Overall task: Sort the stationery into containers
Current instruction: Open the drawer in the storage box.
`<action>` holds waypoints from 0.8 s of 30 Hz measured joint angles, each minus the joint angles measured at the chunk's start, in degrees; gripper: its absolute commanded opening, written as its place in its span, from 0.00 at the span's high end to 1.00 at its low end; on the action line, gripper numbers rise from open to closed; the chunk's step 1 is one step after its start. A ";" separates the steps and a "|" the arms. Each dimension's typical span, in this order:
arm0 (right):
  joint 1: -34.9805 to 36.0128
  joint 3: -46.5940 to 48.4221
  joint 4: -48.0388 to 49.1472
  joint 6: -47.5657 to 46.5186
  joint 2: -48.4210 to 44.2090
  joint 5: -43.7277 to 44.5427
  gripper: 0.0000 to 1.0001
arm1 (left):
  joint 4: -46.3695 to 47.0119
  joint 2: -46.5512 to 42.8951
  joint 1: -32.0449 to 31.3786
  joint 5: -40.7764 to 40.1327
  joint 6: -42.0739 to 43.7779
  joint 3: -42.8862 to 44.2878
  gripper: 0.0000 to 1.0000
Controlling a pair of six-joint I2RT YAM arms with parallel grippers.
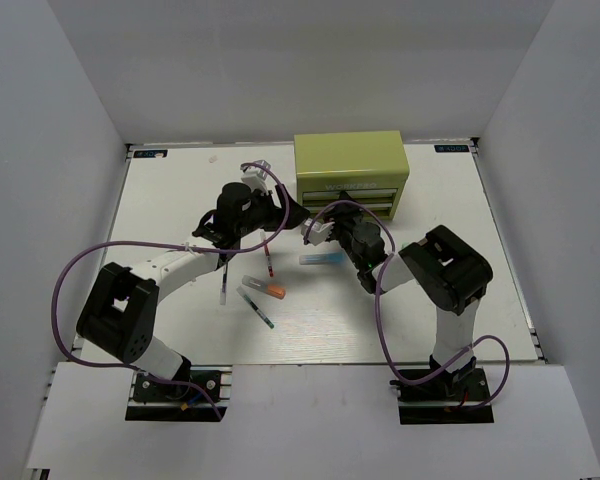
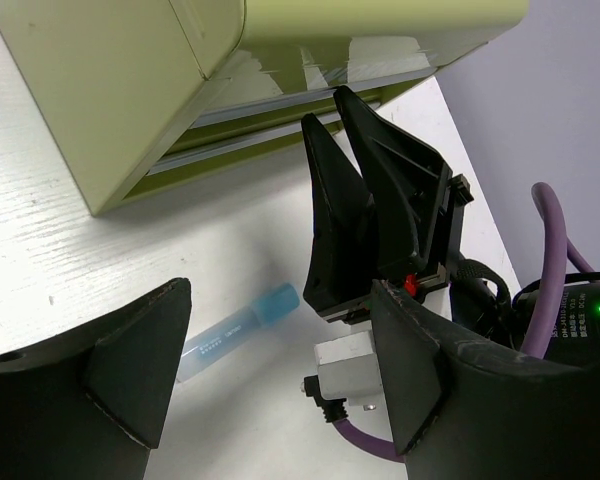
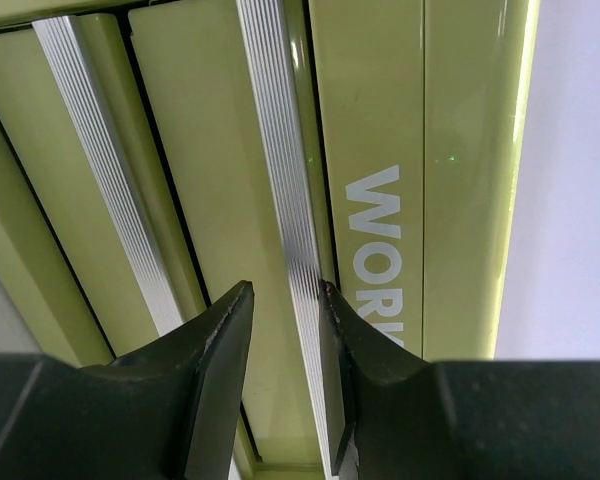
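Observation:
The olive-green drawer box stands at the back of the table. My right gripper is against its front. In the right wrist view its jaws are slightly apart, astride a ribbed silver drawer handle; the right finger touches the strip, the left stands off it. My left gripper is open and empty, left of the box front. In the left wrist view a light-blue bar lies on the table between its fingers; it also shows in the top view. On the table lie a red-white pen, an orange-capped marker, a green-tipped pen and a grey pen.
The right arm's black fingers and purple cable cross the left wrist view, close to my left gripper. The box fills the top of that view. White walls enclose the table on three sides.

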 measured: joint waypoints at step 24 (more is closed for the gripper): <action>-1.20 1.25 2.49 -2.49 2.10 -0.81 0.66 | 0.09 -0.02 0.48 -0.31 0.17 0.00 0.17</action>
